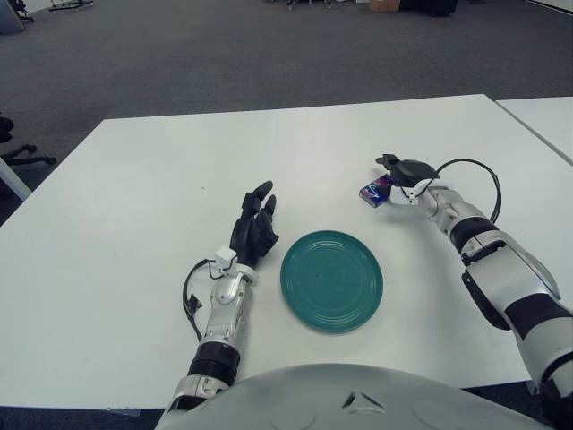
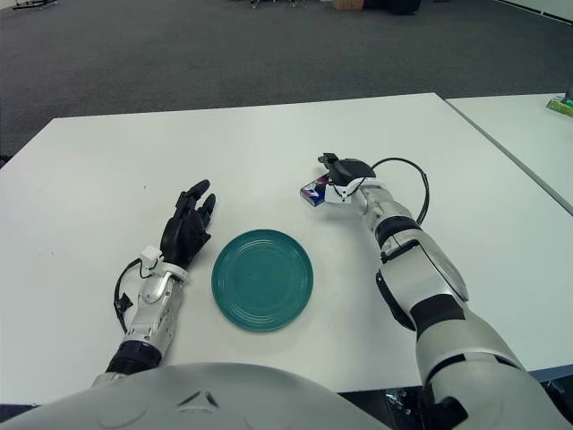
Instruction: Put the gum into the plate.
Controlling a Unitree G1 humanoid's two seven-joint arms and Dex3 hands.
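My right robot hand (image 1: 400,175) was at the small purple-and-blue gum packet (image 1: 376,191), beyond and to the right of the round teal plate (image 1: 331,279) on the white counter (image 1: 134,233). My left robot hand (image 1: 254,224) lay open just left of the plate. Only the right eye view showed a green item (image 2: 561,107) on the neighbouring table.

Bright, even overhead light; white table (image 1: 134,224) near glare, soft shadows under plate (image 1: 331,279) at 6 o'clock, sharp focus throughout.
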